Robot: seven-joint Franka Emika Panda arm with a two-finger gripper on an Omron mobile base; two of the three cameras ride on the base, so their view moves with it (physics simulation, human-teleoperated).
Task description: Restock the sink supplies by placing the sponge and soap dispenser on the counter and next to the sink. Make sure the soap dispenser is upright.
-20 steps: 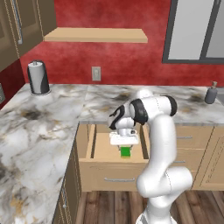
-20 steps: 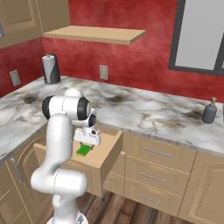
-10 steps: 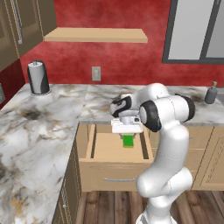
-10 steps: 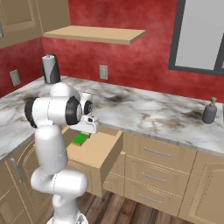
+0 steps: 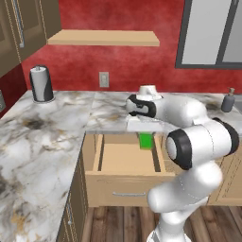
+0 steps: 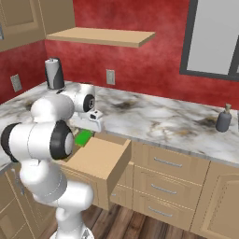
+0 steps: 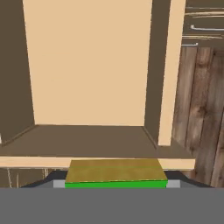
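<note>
Gripper [image 5: 146,137] clamped on the sponge [image 5: 146,140], low over the open drawer [image 5: 126,160].

Even, bright rendered light; soft shadows inside open drawer [image 5: 127,160]; no glare, sharp throughout.

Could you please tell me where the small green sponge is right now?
The small flat bright green sponge hangs in the gripper above the open light wood drawer, near its front edge, higher than the marble counter.
</note>
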